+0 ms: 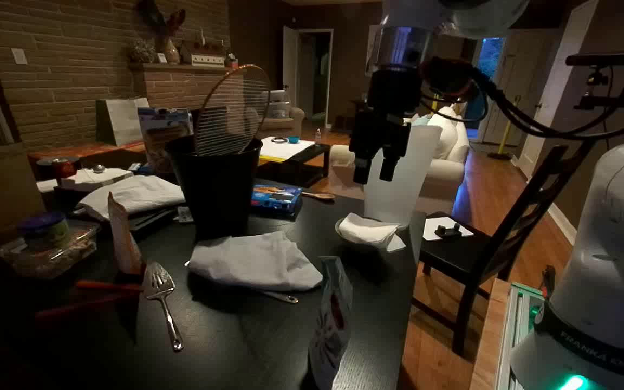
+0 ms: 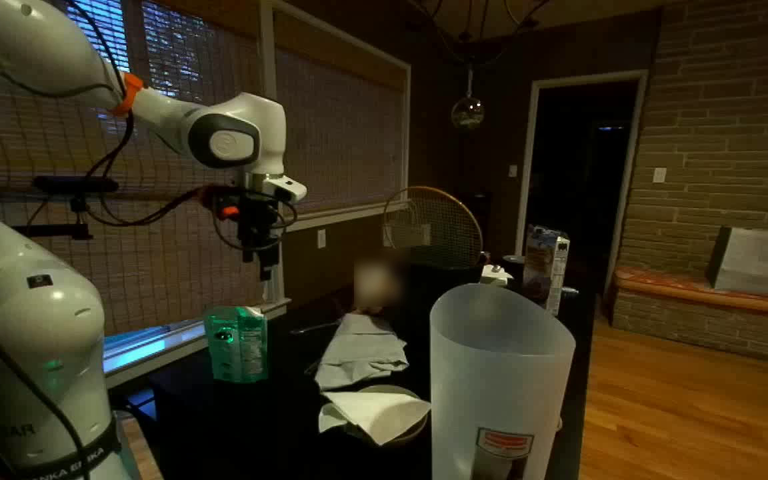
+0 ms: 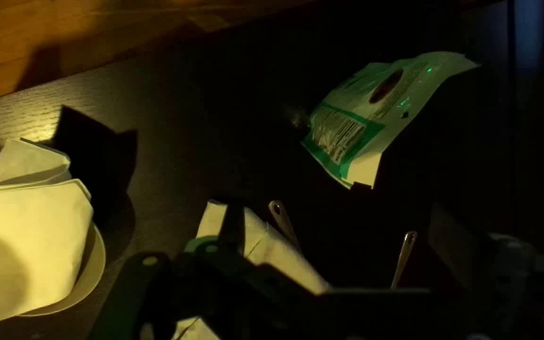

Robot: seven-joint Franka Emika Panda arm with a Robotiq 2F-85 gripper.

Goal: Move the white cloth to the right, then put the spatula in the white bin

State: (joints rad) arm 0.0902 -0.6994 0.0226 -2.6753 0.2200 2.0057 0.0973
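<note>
The white cloth [image 1: 255,262] lies crumpled on the dark table and also shows in an exterior view [image 2: 364,353]. A metal handle [image 1: 285,297] sticks out from under it; the head of that utensil is hidden. The handle end shows beside the cloth in the wrist view [image 3: 282,219]. A slotted metal spatula [image 1: 161,287] lies uncovered beside the cloth. The tall white bin [image 1: 403,173] stands near the table edge, with its open top visible in an exterior view [image 2: 501,320]. My gripper [image 1: 375,176] is open and empty, high above the table; its jaws are very dark in the wrist view.
A bowl with a folded white napkin [image 1: 369,230] sits between cloth and bin. A green-and-white pouch [image 2: 237,343] stands upright near the robot. A black bin [image 1: 212,189] holds a racket [image 1: 233,111]. Red-handled items [image 1: 92,298] and a blue box [image 1: 275,199] lie on the table.
</note>
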